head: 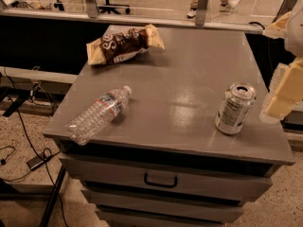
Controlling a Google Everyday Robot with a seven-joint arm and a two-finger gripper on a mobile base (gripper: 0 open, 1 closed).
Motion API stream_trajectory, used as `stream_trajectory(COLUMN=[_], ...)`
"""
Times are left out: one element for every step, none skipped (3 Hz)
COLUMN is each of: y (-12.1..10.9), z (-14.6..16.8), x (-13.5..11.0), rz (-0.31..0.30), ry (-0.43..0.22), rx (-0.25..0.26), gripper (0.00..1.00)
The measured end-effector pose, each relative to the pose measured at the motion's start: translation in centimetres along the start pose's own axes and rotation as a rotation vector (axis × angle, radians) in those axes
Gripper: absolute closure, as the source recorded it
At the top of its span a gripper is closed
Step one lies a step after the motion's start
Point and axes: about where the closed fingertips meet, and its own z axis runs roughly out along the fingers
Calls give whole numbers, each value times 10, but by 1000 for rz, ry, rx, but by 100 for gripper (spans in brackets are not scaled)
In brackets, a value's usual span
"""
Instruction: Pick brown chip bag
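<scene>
The brown chip bag (124, 43) lies crinkled on the far left part of the grey cabinet top (189, 79). It has a dark brown middle with white lettering and tan-yellow ends. My gripper (284, 82) shows as pale cream-coloured parts at the right edge of the view, beside the cabinet's right side. It is far to the right of the bag and touches nothing that I can see. Much of it is cut off by the frame edge.
A clear plastic water bottle (98, 114) lies on its side at the front left of the top. A silver soda can (235, 109) stands at the front right, close to my gripper. Drawers with a handle (161, 180) are below; cables lie on the floor at left.
</scene>
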Motion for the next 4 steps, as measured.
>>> stream_trajectory(y=[0, -9, -38, -68], z=[0, 4, 26, 46], x=[0, -13, -61, -144], rz=[0, -46, -160, -298], ry=[0, -3, -29, -69], rx=[0, -2, -11, -11], gripper=[0, 0, 0, 0])
